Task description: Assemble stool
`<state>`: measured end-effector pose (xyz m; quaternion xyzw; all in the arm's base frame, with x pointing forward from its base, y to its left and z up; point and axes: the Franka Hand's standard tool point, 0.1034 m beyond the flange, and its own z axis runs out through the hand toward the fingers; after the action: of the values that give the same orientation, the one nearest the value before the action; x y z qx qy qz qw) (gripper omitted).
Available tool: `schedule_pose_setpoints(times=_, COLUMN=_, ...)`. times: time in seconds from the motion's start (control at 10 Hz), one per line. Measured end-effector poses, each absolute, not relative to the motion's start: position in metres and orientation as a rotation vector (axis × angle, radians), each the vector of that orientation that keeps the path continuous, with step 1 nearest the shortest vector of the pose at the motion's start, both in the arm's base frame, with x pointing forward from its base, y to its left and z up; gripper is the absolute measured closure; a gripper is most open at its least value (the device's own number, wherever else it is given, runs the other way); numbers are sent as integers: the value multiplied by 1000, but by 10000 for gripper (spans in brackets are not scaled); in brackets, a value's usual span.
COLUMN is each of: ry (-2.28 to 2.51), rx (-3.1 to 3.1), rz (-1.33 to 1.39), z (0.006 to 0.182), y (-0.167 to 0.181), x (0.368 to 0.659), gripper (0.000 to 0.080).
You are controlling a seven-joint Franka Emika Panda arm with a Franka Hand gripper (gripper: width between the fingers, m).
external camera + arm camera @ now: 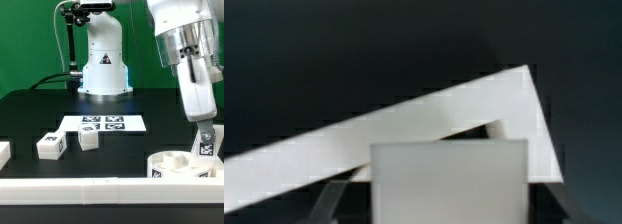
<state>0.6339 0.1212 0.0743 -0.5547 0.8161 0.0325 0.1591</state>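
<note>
1. At the exterior view's far left, a white piece [3, 152] sat on the black table [30, 110]. The frame edge cut it off, so I could not tell whether it was a leg.
2. Two spare legs lay near each other but apart, the first spare leg [50, 146] and the second spare leg [88, 139]. Both were out in the open with their tags showing, probably so each could be found and reached.
3. Behind them the marker board [102, 124] lay flat and carried only its tags.
4. A long rail [100, 186] ran along the front edge. In the wrist view the rails [420, 115] met in a corner, likely as a fence to keep parts in.
5. The seat [165, 157] rested at the right, close to that rail and hollow side up, presumably so its sockets faced the legs. Only moulded raised shapes showed inside the dish, with no loose part.
6. The gripper [203, 128] was pinched tight on a leg [206, 145]. It held the leg upright just over the seat's right part, seemingly lined up for a socket. I could not tell whether they touched. In the wrist view that leg [446, 182] stood between the jaws.
</note>
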Motion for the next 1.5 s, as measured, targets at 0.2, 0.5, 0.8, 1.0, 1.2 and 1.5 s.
schedule_pose_setpoints(times=0.2, ry=2422, rx=-1417, rz=122, z=74, y=123, x=634, gripper=459)
schedule_pose_setpoints(times=0.5, ry=2531, rx=-1211, rz=156, z=73, y=121, x=633, gripper=459)
schedule_pose_setpoints(times=0.8, ry=2516, rx=-1233, rz=157, z=74, y=122, x=633, gripper=222)
schedule_pose_setpoints(times=1.0, ry=2401, rx=-1425, rz=152, z=93, y=118, x=634, gripper=172)
schedule_pose_setpoints(times=1.2, ry=2298, rx=-1542, rz=102, z=115, y=106, x=628, gripper=154)
schedule_pose_setpoints(times=1.5, ry=2154, rx=-1724, rz=26, z=133, y=77, x=629, gripper=150)
